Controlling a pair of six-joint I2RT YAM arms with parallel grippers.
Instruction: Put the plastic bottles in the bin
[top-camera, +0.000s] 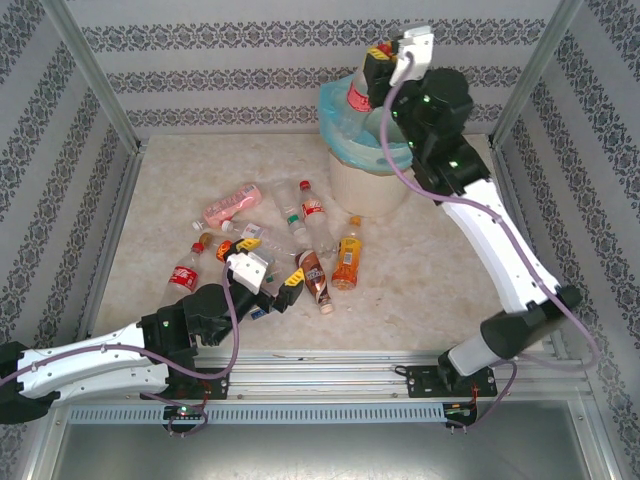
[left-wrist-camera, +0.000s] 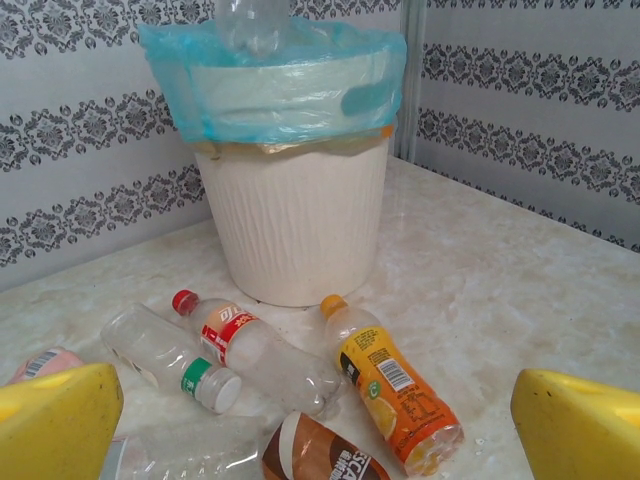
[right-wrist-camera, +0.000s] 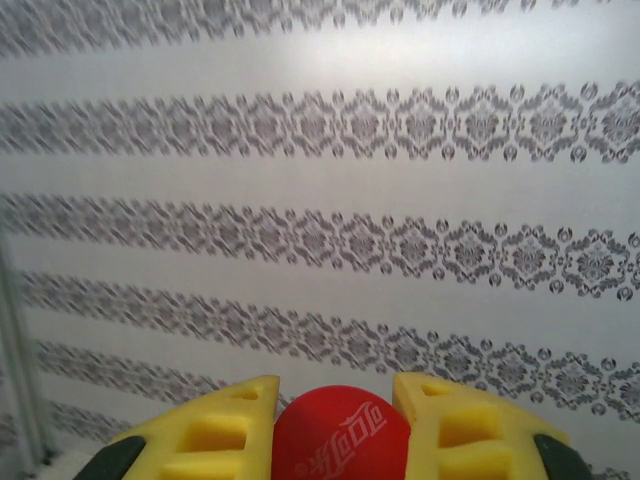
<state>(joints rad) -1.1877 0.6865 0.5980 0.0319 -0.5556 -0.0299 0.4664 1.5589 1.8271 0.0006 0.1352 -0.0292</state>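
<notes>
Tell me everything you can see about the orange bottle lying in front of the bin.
The orange bottle is small, see-through plastic with an orange cap and an orange label showing a barcode. It lies on its side on the pale marbled table, cap toward the bin, short of its base, beside a brown-labelled bottle.

Left hand (top-camera: 270, 263) low, spread wide, right hand (top-camera: 373, 62) raised high, clamped tight
</notes>
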